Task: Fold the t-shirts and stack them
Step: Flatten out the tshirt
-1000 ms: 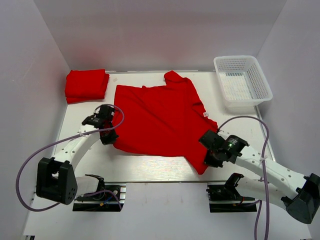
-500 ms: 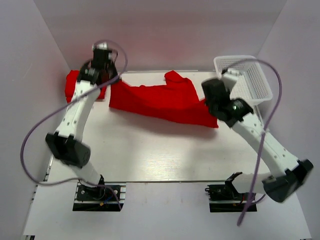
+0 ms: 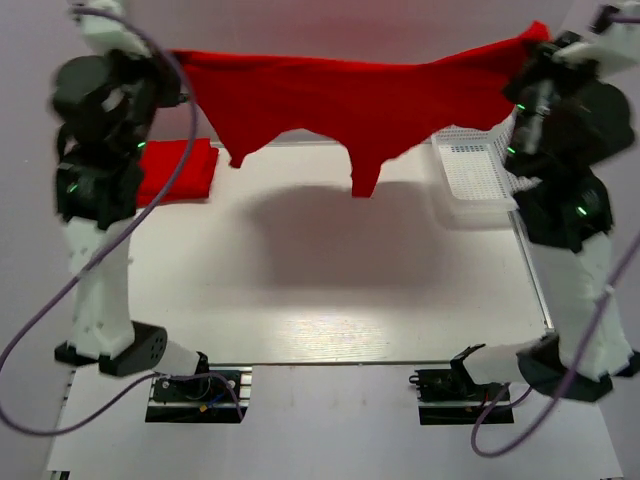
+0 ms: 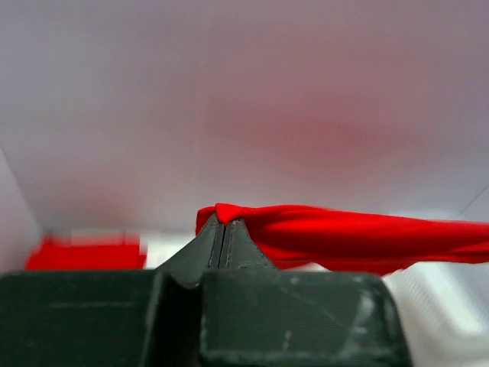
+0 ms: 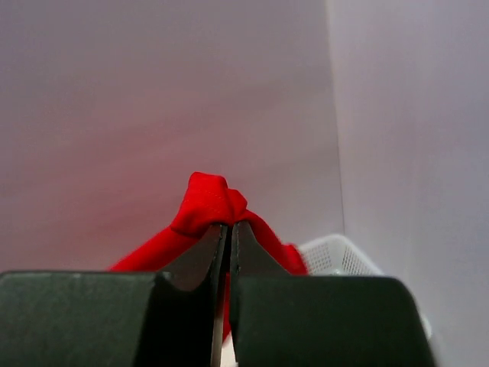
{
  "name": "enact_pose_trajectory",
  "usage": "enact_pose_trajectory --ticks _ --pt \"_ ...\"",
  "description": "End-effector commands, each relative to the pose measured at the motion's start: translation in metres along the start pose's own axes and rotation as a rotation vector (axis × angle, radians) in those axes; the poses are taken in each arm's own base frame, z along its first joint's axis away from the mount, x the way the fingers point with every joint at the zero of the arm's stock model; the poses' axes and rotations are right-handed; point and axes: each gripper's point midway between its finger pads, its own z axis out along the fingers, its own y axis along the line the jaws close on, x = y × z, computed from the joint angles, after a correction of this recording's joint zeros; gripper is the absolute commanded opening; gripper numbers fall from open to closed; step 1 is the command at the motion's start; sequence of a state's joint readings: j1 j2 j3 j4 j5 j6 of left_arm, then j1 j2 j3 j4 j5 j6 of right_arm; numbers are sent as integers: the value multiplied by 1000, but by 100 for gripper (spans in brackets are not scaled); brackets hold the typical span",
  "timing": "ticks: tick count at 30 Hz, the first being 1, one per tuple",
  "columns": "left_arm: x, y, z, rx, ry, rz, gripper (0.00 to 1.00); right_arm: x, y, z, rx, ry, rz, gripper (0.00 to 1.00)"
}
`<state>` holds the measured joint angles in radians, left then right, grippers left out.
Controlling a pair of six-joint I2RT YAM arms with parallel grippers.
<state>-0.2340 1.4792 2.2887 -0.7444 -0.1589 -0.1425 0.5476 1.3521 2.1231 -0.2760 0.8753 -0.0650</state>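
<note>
A red t-shirt (image 3: 350,100) hangs stretched in the air between my two grippers, high above the table, its sleeves dangling below. My left gripper (image 3: 178,62) is shut on its left corner; the cloth shows at the fingertips in the left wrist view (image 4: 223,218). My right gripper (image 3: 530,45) is shut on its right corner, with bunched cloth (image 5: 210,202) pinched at the tips. A second red t-shirt (image 3: 175,170), folded, lies at the table's back left; it also shows in the left wrist view (image 4: 84,252).
A white mesh basket (image 3: 475,180) stands at the back right, partly behind the right arm; it also shows in the right wrist view (image 5: 336,256). White walls enclose the table (image 3: 330,290) on three sides. Both arms stand tall at the sides.
Both grippers have risen steeply with the shirt, lifting it off the table; it went from lying flat to hanging taut in the air.
</note>
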Motion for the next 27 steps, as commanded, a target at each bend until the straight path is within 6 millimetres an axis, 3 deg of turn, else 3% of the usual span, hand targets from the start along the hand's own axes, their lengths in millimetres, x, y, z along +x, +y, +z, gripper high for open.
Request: enact_pose_trajectory --ticks 1,3,4,5,9,13,16,19,20,21,22,23,25,26,27 --pt "-97 -12 -72 98 -278 53 0 -81 -49 -41 -1 -193 70 0" --pt "-109 -18 -92 143 -319 66 0 -104 -56 -55 -46 -228 85 0" --pt "-122 -22 -114 181 -369 67 0 -121 -63 -67 -82 -256 104 0" --pt "-126 -23 -124 193 -390 67 0 -124 -58 -71 -128 -258 80 0" --pt "-153 -25 -176 243 -492 51 0 -168 -80 -106 -200 -363 148 0" --pt "-161 -35 -207 321 -529 56 0 -188 -99 -131 -230 -448 203 0" --pt "-162 -32 -207 306 -529 36 0 -189 -98 -132 -234 -456 188 0" --pt "-149 -29 -191 278 -487 31 0 -173 -92 -112 -168 -424 137 0" --pt "-133 -26 -175 259 -432 31 0 -138 -79 -90 -124 -349 71 0" --pt "-121 -23 -163 238 -397 29 0 -127 -84 -83 -61 -326 40 0" --pt "-107 -21 -150 220 -356 14 0 -131 -93 -79 17 -368 72 0" --pt "-75 -17 -122 190 -274 7 0 -80 -72 -58 26 -284 -17 0" --pt "-34 -7 -92 118 -178 -23 0 -43 -71 -43 112 -239 -66 0" --pt "14 0 -68 74 -72 -21 0 -13 -64 -35 124 -192 -104 0" --pt "32 10 -56 24 -48 -32 0 26 -52 -23 129 -131 -169 0"
